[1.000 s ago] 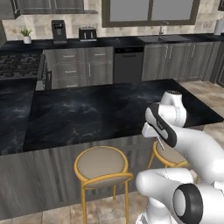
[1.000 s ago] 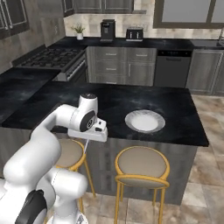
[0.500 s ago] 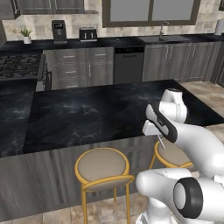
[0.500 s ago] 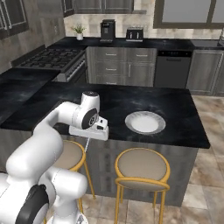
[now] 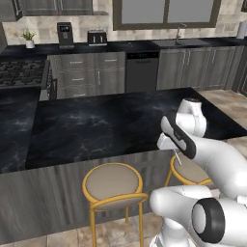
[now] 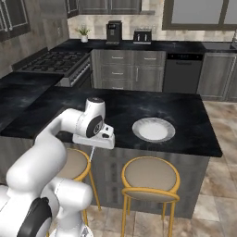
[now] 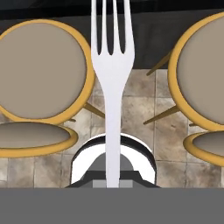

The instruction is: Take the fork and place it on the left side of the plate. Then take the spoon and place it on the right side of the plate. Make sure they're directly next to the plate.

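Gripper (image 6: pixel 93 149): you have it clamped shut on the slim light-silver metal fork (image 7: pixel 110 70)
Fork: tines hang above two round tan stools (image 7: pixel 41 70)
Round white-grey plate (image 6: pixel 153 129): on black island counter (image 6: pixel 185 115)

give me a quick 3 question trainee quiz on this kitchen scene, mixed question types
1. True or false: the hand is shut on the fork.
2. In the right base view, the plate lies on: A) a stool B) the black island counter C) the stove.
3. Fill in: in the hand view, the fork's tines point past two round ____ with yellow frames.

Key: 1 true. 2 B. 3 stools.
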